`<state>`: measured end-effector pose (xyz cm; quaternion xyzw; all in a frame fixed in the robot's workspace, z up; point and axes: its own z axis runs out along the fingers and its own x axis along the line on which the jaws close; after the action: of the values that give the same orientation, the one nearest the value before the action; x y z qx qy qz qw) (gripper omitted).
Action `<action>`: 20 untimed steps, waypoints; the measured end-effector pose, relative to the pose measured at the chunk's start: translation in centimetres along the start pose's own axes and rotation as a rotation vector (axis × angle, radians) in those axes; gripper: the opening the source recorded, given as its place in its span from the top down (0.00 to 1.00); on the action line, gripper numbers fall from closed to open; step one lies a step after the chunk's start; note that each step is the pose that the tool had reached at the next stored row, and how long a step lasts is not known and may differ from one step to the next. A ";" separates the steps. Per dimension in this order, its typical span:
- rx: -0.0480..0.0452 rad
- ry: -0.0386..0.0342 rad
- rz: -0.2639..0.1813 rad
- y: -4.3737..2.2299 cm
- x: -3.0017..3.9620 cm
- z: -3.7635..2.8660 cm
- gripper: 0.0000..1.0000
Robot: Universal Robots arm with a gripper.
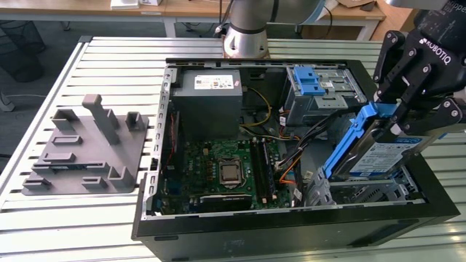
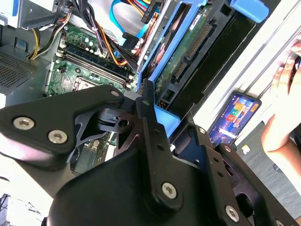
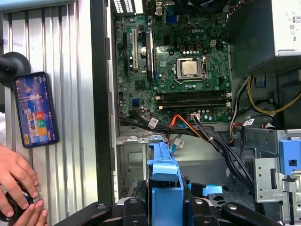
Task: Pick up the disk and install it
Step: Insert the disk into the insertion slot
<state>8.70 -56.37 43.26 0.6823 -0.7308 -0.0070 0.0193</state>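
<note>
- gripper (image 1: 409,115) clamped the disk (image 1: 384,155) by its top edge, leaving the lower end free.
- disk hung tilted just below it, over the bay (image 1: 364,192), seemingly angled to slide in.

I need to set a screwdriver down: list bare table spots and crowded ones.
Bare slatted table surrounds the grey fixture, at the exterior view's left of the computer case. Crowded: inside it, cables tangle beside the disk held by the pincer; a phone and a hand lie beside the case.
</note>
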 end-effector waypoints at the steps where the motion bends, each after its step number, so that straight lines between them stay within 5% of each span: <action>1: 0.0000 0.0000 0.000 0.00 0.00 0.00 0.64; 10: 0.0000 -0.0004 0.000 0.00 0.00 0.12 0.56; 15: 0.0000 0.0002 0.000 -0.03 -0.02 0.99 0.56; 20: 0.0000 0.0005 0.000 -0.07 -0.03 1.88 0.70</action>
<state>8.70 -56.37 41.38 0.6823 -0.7308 -0.0068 0.0195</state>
